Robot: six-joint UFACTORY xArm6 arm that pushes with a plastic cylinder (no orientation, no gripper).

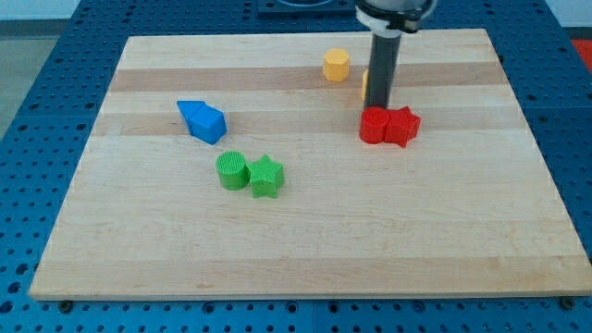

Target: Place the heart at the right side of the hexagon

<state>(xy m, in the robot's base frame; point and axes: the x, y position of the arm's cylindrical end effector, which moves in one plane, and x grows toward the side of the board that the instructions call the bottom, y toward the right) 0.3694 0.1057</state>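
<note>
A yellow hexagon (336, 65) stands near the view's top, right of the middle. Just to its right a second yellow block (364, 85) shows only as a sliver behind my rod; its shape cannot be made out. My tip (376, 106) is down on the board right in front of that yellow sliver. It is at the top edge of a red round block (374, 127), which touches a red star (403, 126) on its right.
Two blue blocks (203, 120) sit together at the view's left. A green cylinder (232, 171) and a green star (265, 177) touch each other below them, left of the middle. The board's right edge (532, 139) is beyond the red star.
</note>
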